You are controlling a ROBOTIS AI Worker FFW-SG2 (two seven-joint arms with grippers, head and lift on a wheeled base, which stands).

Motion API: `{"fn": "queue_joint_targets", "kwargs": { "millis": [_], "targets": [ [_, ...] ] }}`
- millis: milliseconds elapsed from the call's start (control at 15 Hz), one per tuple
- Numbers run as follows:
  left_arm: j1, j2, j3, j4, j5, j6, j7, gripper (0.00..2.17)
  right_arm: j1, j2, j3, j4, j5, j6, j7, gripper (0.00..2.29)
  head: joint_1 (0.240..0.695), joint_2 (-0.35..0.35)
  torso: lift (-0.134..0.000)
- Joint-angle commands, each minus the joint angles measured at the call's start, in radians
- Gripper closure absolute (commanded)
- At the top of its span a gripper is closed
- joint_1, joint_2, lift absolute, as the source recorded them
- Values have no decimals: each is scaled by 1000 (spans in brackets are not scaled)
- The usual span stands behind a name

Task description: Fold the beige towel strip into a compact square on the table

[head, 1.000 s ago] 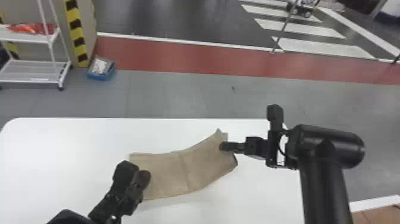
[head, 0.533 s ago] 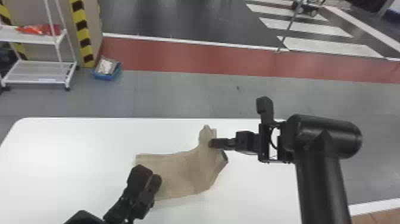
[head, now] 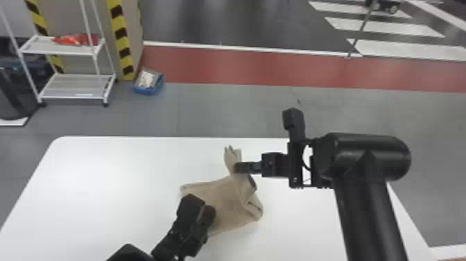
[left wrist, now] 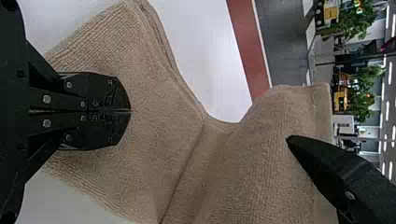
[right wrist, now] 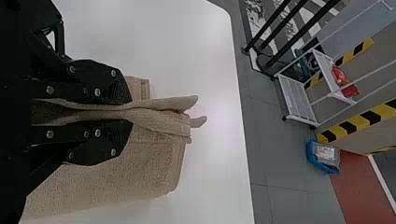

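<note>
The right gripper (head: 238, 168) pinches the raised end of the beige towel strip (head: 227, 204) between its fingers; the left gripper's (head: 209, 216) jaws meet, empty, over the flat part on the white table (head: 104, 194). The right forearm (head: 369, 215) rises upright, its gripper level, pointing left.

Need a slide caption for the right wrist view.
Right gripper clamps a bunched fold of the beige towel strip above the white table.
</note>
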Motion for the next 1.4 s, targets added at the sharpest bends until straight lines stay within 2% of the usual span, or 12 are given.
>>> {"fn": "queue_joint_targets", "kwargs": {
  "millis": [0, 400, 933, 1267, 1333],
  "targets": [
    [3, 2, 3, -4, 4, -5, 0, 1774, 1, 1, 43, 46, 4, -53, -9, 974, 695, -137, 0],
    [7, 5, 8, 0, 15, -30, -5, 1774, 6, 1, 122, 156, 6, -194, -28, 974, 695, -100, 0],
    [12, 0, 1, 15, 16, -45, -8, 1774, 42, 1, 183, 179, -35, -265, -28, 974, 695, -70, 0],
    [27, 5, 1, 3, 16, -51, -5, 1774, 50, 1, 209, 208, -31, -302, -46, 947, 695, -58, 0],
    [29, 5, 1, 2, 16, -51, -3, 1774, 55, 1, 209, 211, -34, -305, -48, 809, 695, -59, 0]
  ]
}}
